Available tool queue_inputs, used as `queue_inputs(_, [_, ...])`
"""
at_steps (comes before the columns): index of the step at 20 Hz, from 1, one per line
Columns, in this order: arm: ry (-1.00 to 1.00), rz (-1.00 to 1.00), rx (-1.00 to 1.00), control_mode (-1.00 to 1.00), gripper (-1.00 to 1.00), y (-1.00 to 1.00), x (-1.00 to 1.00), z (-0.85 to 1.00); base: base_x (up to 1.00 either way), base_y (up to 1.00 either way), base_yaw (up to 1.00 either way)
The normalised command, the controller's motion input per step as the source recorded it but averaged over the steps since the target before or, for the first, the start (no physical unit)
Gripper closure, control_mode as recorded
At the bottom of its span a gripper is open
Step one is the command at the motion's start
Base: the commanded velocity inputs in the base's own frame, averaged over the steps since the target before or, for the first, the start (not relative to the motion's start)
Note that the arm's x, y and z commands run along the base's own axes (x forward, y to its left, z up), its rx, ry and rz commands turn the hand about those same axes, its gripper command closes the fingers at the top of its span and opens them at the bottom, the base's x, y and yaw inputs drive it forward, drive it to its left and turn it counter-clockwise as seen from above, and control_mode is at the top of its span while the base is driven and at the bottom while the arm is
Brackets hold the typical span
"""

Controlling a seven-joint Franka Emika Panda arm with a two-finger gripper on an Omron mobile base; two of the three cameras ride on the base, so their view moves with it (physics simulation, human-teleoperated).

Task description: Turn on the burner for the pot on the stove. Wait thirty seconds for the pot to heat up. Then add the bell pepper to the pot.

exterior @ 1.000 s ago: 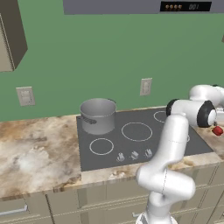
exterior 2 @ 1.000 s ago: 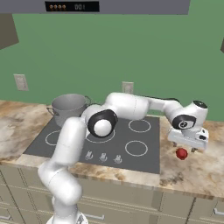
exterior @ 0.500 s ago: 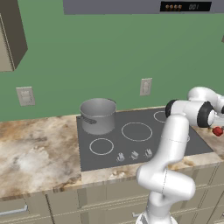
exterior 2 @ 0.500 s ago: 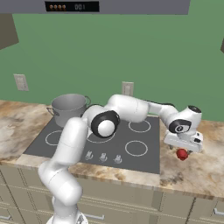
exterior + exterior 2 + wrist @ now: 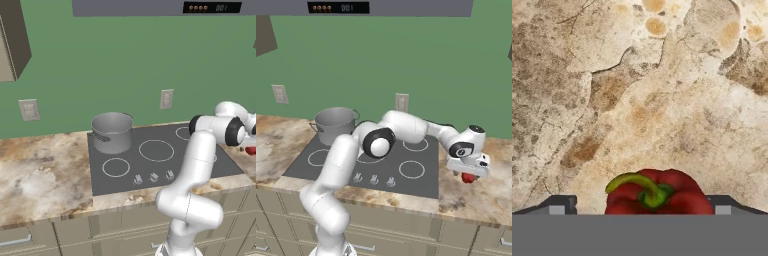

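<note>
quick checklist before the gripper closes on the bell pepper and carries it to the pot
1. Bell pepper sits between the gripper fingers: ok, one tip on each side.
2. Fingers touching the pepper: cannot tell.
3. Pepper resting on the counter, stem up: ok.
4. Pot upright on the stove, top open: ok.
5. Burner under the pot switched on: cannot tell, the knobs are too small to read.

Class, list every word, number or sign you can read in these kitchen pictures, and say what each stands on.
"001", roughly: pale digits on the dark display panel above the stove; blurred, so uncertain.
Orange dots beside the digits: lights, not text.
Knobs, pot, wall outlet, bell pepper: no readable marks.
</note>
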Motion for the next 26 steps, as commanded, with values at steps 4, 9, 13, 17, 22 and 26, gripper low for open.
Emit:
queue_inputs(4, [0.00, 0.00, -0.06, -1.00, 1.00, 0.10, 0.00, -0.34, 0.00, 0.00, 0.00])
queue_inputs(9, [-0.11, 0.00, -0.04, -1.00, 1.00, 0.10, -0.04, 0.20, 0.00, 0.00, 0.00])
queue_inputs(13, [-0.30, 0.00, -0.01, -1.00, 1.00, 0.71, -0.08, 1.00, 0.00, 0.00, 0.00])
queue_inputs(17, [-0.22, 0.00, -0.01, -1.00, 1.00, 1.00, 0.00, 1.00, 0.00, 0.00, 0.00])
queue_inputs(22, [-0.08, 0.00, -0.05, -1.00, 1.00, 1.00, 0.00, 1.00, 0.00, 0.00, 0.00])
queue_inputs(26, [0.01, 0.00, -0.05, -1.00, 1.00, 1.00, 0.00, 1.00, 0.00, 0.00, 0.00])
